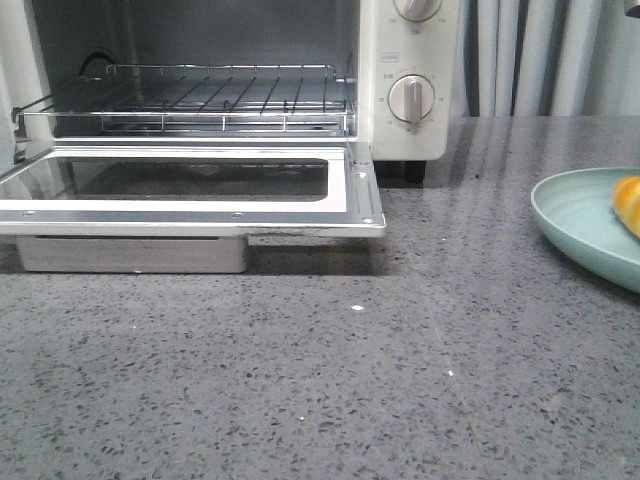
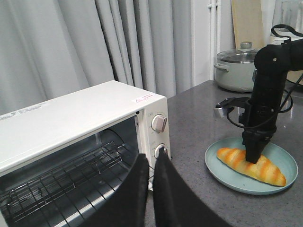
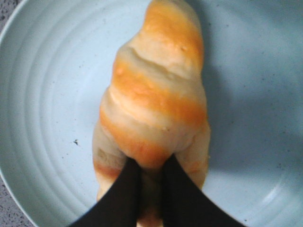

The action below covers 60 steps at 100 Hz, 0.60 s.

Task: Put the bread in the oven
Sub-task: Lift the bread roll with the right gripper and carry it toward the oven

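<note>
The bread [image 3: 156, 94], a glossy orange and cream striped roll, lies on a pale green plate [image 3: 47, 94]. My right gripper [image 3: 149, 163] is down on its near end, the two black fingers close together and pinching a ridge of it. From the left wrist view the right arm stands over the plate [image 2: 222, 168], its tip [image 2: 252, 158] on the bread [image 2: 267, 171]. The white oven [image 1: 410, 130] has its door [image 1: 190, 190] folded down and a bare wire rack [image 1: 200, 95]. My left gripper [image 2: 151, 158] hangs shut and empty in front of the oven [image 2: 71, 113].
The plate [image 1: 580, 225] sits at the right edge of the grey speckled counter, with only the bread's end [image 1: 628, 203] showing in the front view. A lidded grey pot [image 2: 239, 71] stands far behind the plate. Curtains hang behind the oven.
</note>
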{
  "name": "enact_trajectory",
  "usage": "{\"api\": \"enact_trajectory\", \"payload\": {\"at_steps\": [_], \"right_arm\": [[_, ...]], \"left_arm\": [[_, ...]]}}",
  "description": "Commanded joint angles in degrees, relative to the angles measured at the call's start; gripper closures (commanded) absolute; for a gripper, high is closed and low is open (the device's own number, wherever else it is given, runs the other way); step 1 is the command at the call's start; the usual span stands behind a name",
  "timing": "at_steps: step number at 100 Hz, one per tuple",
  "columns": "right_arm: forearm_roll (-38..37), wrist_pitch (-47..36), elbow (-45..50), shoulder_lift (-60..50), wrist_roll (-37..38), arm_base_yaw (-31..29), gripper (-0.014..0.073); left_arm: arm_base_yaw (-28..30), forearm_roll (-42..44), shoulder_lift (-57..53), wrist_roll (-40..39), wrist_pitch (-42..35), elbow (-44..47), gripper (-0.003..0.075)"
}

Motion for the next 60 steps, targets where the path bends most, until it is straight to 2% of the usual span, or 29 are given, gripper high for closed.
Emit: {"api": "enact_trajectory", "payload": {"at_steps": [1,21,41,60], "right_arm": [[1.4,3.0,-1.8,-1.5,-0.2,0.1,0.0666],[1.6,2.7,-2.3,-4.1,-0.2,0.4,0.0666],[1.8,6.2,-9.8,-6.7,-1.0,0.6,0.0666],[4.4,6.2,-16.2,-9.2,-1.0,5.0,0.0666]], "left_arm": [[0.1,-1.1,0.8,-0.3,-2.9,-1.8,0.0740],[0.1,-1.1,0.8,-0.3,-2.5,-1.8,0.0740],[0.1,-1.1,0.8,-0.3,-2.5,-1.8,0.0740],[0.1,-1.1,0.8,-0.3,-2.5,-1.8,0.0740]]}}
